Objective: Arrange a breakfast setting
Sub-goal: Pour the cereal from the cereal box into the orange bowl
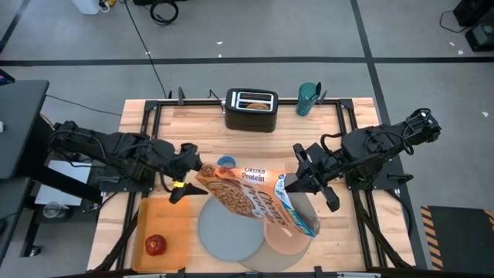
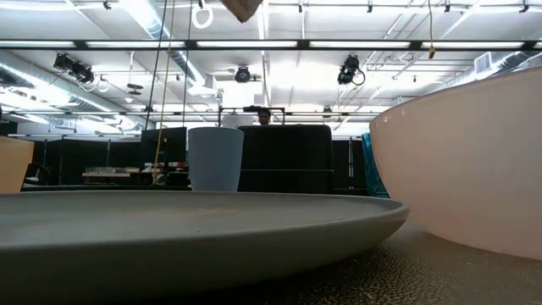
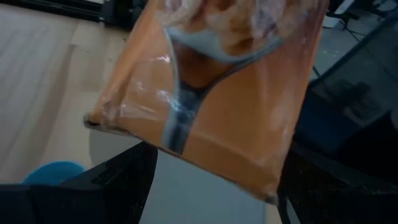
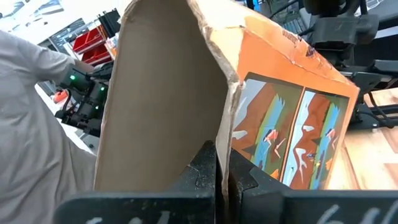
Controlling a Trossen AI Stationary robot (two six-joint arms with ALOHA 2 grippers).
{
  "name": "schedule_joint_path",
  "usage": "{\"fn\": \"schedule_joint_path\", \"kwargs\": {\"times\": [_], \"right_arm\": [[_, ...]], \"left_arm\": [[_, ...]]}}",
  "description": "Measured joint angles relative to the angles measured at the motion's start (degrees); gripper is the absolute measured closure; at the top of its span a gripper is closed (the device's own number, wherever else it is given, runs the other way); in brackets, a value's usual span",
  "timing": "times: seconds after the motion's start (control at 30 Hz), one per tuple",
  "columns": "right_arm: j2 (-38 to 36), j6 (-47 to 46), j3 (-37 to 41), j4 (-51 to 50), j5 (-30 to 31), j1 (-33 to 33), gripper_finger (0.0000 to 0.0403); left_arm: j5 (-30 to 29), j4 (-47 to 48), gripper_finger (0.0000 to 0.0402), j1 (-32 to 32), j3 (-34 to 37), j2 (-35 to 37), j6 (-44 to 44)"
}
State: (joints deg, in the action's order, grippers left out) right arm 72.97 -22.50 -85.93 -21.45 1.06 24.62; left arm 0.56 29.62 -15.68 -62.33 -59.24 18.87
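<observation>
The orange cereal box is held in the air above the front middle of the tabletop, lying tilted over the grey-blue plate and the pink bowl, with only the right arm holding it. The left end effector is at the box's corner toward the left edge; in the left wrist view its dark fingers stand on each side of the box, open and not gripping it yet. The right end effector is at the torn open end, and in the right wrist view its fingers are closed together on a thin cardboard flap. I judge that the box is light and rather stiff along its folded edges, but the open end is weak: a flap can bend or tear if it carries the weight. The printed face looks glossy, so it may slip under a light squeeze. A safer hold seems to be across two opposite walls near a closed corner. The red apple lies near the front left corner, well apart.
</observation>
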Motion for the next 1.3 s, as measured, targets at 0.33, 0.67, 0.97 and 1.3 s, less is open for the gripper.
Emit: {"fn": "schedule_joint_path", "kwargs": {"times": [0.33, 0.67, 0.97, 1.3], "right_arm": [[0.0, 0.2, 0.0, -0.1, -0.5, 0.0, 0.0396], [0.0, 0.2, 0.0, -0.1, -1.1, 0.0, 0.0396], [0.0, 0.2, 0.0, 0.0, -0.5, 0.0, 0.0396], [0.0, 0.3, 0.0, -1.0, 0.8, 0.0, 0.0396]], "left_arm": [[-2.9, -7.0, 0.0076, 1.8, 7.9, 2.7, 1.7], [0.5, -30.2, 0.0076, 2.4, 16.6, 2.6, 6.9], [0.7, -41.0, 0.0076, 2.2, 19.3, 2.6, 12.1], [0.4, -40.3, 0.0098, 2.2, 19.4, 2.6, 13.9]]}}
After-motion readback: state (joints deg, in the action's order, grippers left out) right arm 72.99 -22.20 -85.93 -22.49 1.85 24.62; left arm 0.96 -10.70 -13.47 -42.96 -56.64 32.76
